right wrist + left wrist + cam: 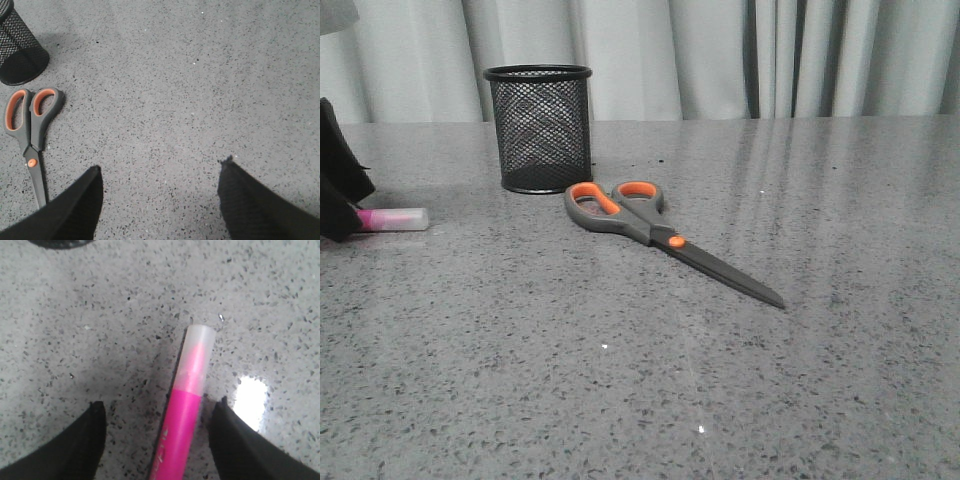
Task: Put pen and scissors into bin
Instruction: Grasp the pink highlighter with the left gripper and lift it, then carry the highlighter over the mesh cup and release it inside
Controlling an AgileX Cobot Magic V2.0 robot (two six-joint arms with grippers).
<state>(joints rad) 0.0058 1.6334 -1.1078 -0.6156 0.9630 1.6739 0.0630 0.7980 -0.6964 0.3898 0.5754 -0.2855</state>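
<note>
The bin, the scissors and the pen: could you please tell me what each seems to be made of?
The bin looks like black metal wire mesh, matte, with a solid rim; you can see through it. The scissors have dark grey, matte blades, probably coated metal, and grey handles with orange loop linings that look like plastic. The pen looks like glossy magenta plastic with a translucent whitish cap.

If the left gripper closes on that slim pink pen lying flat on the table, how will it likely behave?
The slim magenta-pink pen with a translucent cap looks rigid and light, so probably easy to lift. Its round, smooth barrel may roll on the speckled grey table if nudged by one finger, or slip in the open left gripper unless squeezed squarely.
</note>
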